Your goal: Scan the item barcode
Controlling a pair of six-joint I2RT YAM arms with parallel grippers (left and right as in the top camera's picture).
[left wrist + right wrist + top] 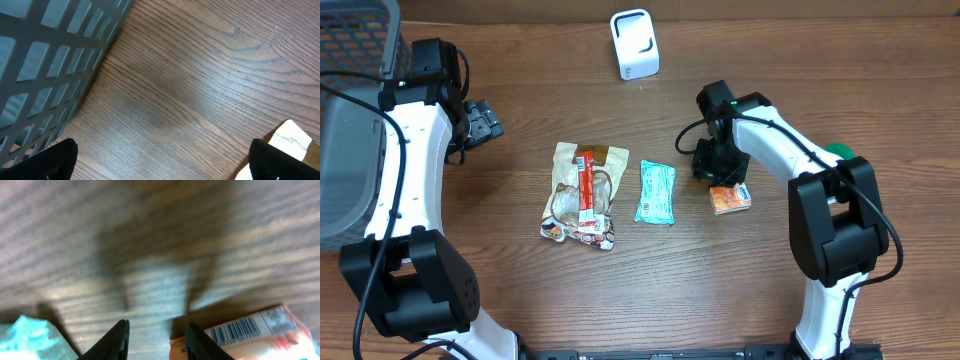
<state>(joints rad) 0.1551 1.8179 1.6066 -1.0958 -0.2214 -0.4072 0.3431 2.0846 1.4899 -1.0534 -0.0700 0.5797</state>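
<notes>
Packets lie in a row on the brown wood table (520, 60). The small orange packet (731, 199) is on the right side, flat on the wood. The right claw (717, 166) hangs over its top left edge. From the right wrist, the two black fingers (116, 340) are a little apart with only bare wood between them, so this claw holds nothing. The orange packet sits right by one finger, and I cannot tell if they touch. Its barcode (239, 329) is on its side edge. A blue packet (656, 191) lies near the orange one, and a bigger brown and red snack bag (582, 195) lies past that. The white scanner (635, 44) stands at the far edge, well apart from the packets. The left claw (482, 120) is wide apart and empty, near the gray basket (350, 50).
</notes>
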